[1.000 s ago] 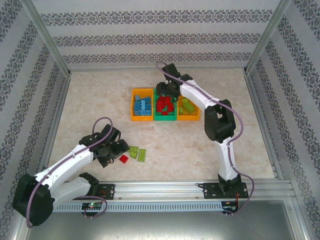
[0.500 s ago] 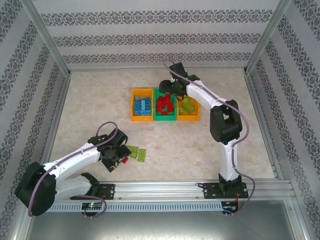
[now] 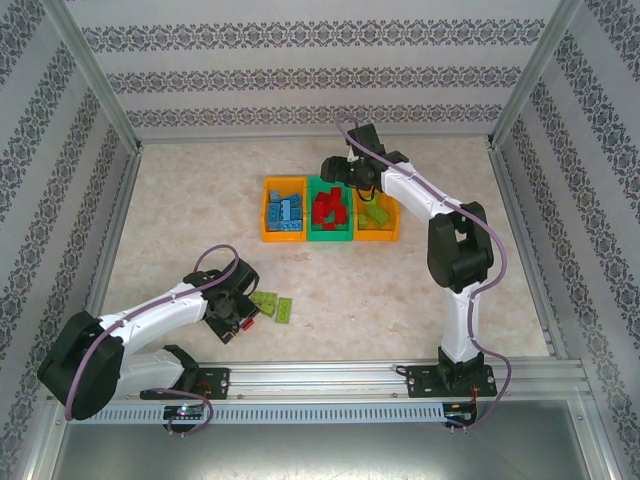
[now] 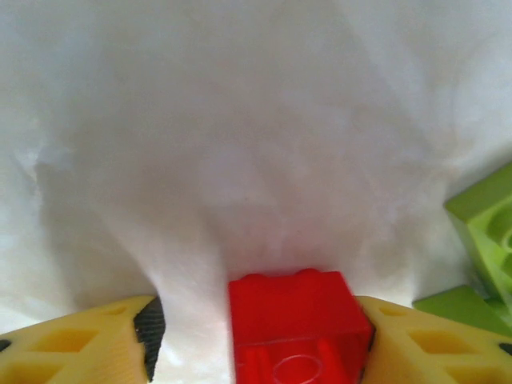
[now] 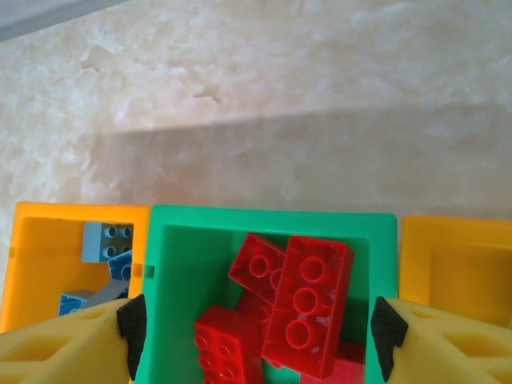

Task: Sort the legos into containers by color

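Overhead, left gripper [image 3: 242, 316] has slid onto the red brick [image 3: 249, 312] beside green bricks [image 3: 275, 306], right gripper [image 3: 341, 184] is still over the green bin [image 3: 330, 238]; left wrist: fingers [image 4: 416, 344] apart, brick off-center, closing may twist it; right wrist: fingers spread, empty, above binned red bricks [image 5: 308, 304].
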